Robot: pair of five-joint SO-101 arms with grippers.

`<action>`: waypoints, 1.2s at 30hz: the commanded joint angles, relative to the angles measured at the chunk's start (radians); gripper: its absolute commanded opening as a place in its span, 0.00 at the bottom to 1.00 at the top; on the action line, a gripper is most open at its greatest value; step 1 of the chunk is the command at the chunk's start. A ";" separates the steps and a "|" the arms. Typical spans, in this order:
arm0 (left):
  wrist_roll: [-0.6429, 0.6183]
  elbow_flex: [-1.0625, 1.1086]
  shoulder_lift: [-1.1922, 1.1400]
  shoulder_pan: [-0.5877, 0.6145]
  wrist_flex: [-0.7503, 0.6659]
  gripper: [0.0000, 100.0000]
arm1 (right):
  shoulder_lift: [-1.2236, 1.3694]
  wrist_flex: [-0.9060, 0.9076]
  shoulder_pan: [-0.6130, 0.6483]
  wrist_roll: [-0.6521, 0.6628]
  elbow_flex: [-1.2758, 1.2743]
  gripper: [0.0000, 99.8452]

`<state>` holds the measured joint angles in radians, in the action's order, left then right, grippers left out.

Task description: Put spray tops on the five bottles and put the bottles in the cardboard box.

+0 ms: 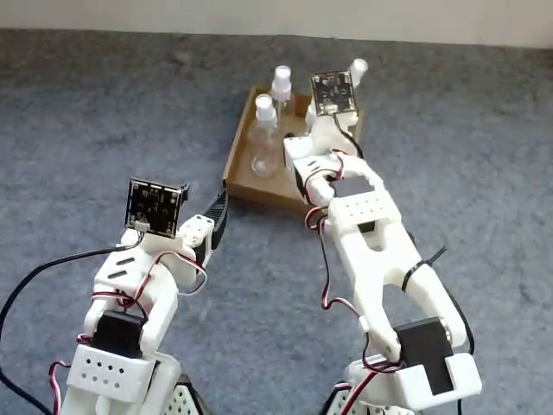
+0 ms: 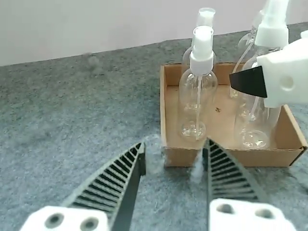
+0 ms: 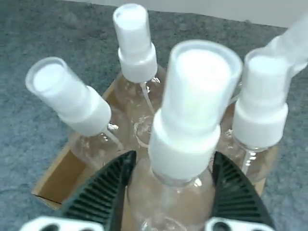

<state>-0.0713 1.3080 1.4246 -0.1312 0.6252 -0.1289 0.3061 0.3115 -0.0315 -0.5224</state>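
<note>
The left end effector (image 2: 175,144) hangs low over the grey desk (image 1: 104,112). Its two black ribbed jaws are partly open and hold nothing, and they point at the near wall of the cardboard box (image 2: 231,156), a little short of it.

The box is a shallow open tray sitting flat on the desk, with clear plastic bottles standing inside it. Just behind its near wall, the front bottle (image 2: 197,96) stands upright on the box floor. It has a white spray top (image 2: 202,43) screwed on, and its thin tube runs down through the clear body.

Beside it, toward the other arm, the right end effector (image 3: 173,161) comes down over the box from above. Its jaws are closing on the shoulders of a bottle (image 3: 168,192), one on each side. This bottle also wears a white top (image 3: 192,96) and stays upright. Its base is down inside the box, though I cannot tell whether it rests on the floor.

Around this bottle, three more capped bottles are crowded together in the box: the side bottle (image 3: 67,96), the neighbour bottle (image 3: 262,101) on the opposite side, and the far bottle (image 3: 137,48) near the back wall.
</note>
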 commanded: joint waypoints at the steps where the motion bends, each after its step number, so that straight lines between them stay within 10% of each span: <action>1: 0.006 -0.007 0.005 0.008 -0.025 0.15 | -0.013 -0.021 0.010 -0.008 0.059 0.09; 36: 0.006 -0.005 0.005 0.007 -0.025 0.15 | -0.004 -0.415 0.008 0.054 -0.216 0.00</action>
<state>-0.0713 1.3080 1.4246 -0.1312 0.6252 -0.1212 -0.0806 0.3115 0.0115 -0.7480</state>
